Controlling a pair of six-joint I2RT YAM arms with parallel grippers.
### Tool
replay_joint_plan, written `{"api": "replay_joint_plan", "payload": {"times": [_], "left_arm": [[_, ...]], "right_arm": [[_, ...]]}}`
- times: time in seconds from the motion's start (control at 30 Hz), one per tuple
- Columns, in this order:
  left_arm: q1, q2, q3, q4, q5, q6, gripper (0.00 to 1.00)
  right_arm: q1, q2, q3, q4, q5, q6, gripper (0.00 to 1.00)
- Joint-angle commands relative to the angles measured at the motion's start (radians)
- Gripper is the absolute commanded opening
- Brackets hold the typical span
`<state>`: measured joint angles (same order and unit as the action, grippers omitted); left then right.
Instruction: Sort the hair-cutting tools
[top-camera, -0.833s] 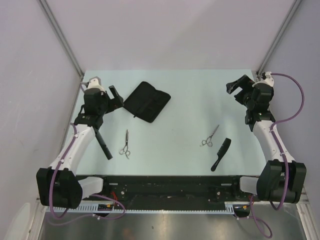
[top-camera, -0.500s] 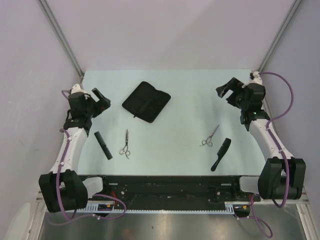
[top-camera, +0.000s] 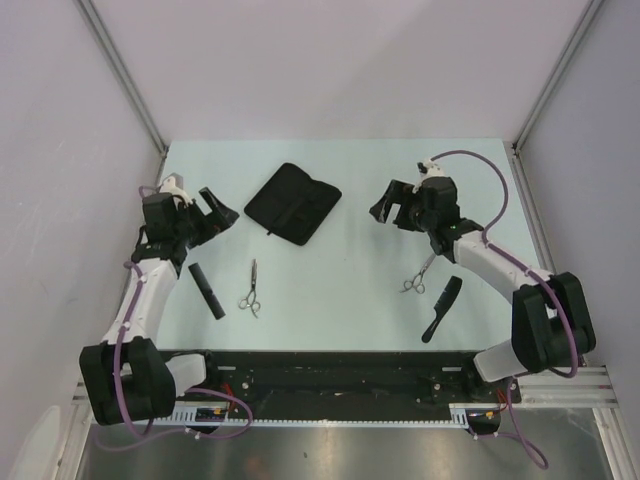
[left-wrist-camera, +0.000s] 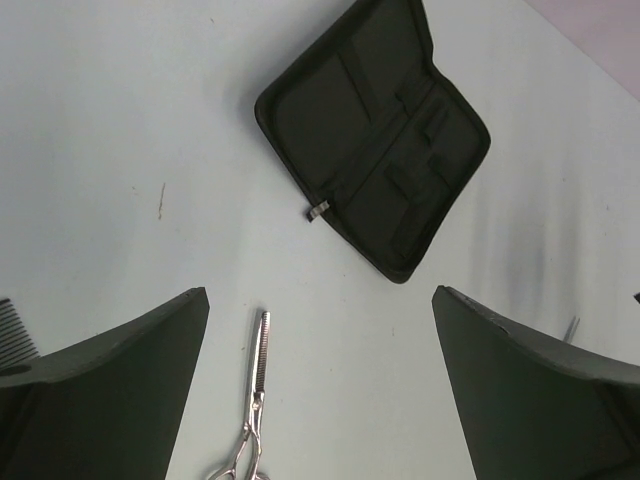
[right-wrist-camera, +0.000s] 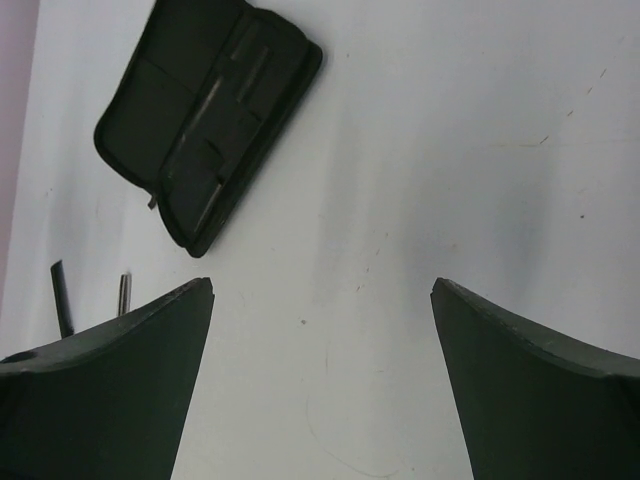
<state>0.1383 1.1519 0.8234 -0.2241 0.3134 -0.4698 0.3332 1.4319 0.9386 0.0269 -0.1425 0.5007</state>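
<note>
1. Four tools lie flat on the table (top-camera: 350, 170) and none is in my grasp: my left gripper (top-camera: 213, 212) and my right gripper (top-camera: 388, 206) both hang empty, fingers spread wide.
2. My biggest worry is the left scissors (left-wrist-camera: 255, 395) and the right scissors (top-camera: 420, 272). Both are thin and flush with the surface, so I judge my fingertips may skid over them or shove them aside instead of lifting.
3. The right scissors lie just beside the handled comb (top-camera: 442, 308); a sloppy closing could catch or nudge that comb too.
4. The left scissors lie near the long narrow comb (top-camera: 207, 290) but apart from it, so a mix-up seems less likely there.
5. The open case (left-wrist-camera: 375, 150) has narrow pockets; a tilted tool may snag on them.
6. The left scissors sit below my left fingers, toward my base, roughly centred between them.
7. The right scissors lie on the near side of my right gripper, outside its wrist view, which faces the case.
</note>
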Motion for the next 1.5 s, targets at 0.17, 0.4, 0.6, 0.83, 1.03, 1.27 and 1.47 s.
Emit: {"api": "replay_joint_plan", "payload": {"times": [0.17, 0.4, 0.6, 0.83, 1.03, 1.27, 1.47], "left_arm": [[-0.074, 0.103, 0.009, 0.046, 0.089, -0.044, 1.0], [-0.117, 0.167, 0.069, 0.049, 0.013, -0.089, 1.0], [-0.115, 0.129, 0.051, 0.049, 0.0, -0.079, 1.0], [-0.115, 0.059, -0.015, 0.045, 0.013, -0.093, 1.0], [-0.117, -0.007, -0.033, 0.026, -0.013, -0.087, 1.0], [-0.117, -0.119, -0.056, -0.011, -0.008, -0.033, 1.0], [-0.117, -0.202, -0.07, -0.012, 0.013, -0.004, 1.0]], "right_arm": [[0.052, 0.156, 0.029, 0.159, 0.038, 0.101, 0.91], [0.069, 0.288, 0.034, 0.312, 0.001, 0.174, 0.84], [0.093, 0.435, 0.043, 0.482, -0.049, 0.294, 0.8], [0.121, 0.611, 0.098, 0.633, -0.069, 0.421, 0.77], [0.17, 0.731, 0.202, 0.637, -0.011, 0.444, 0.76], [0.199, 0.812, 0.301, 0.512, 0.138, 0.559, 0.75], [0.202, 0.881, 0.374, 0.478, 0.199, 0.625, 0.7]]}}
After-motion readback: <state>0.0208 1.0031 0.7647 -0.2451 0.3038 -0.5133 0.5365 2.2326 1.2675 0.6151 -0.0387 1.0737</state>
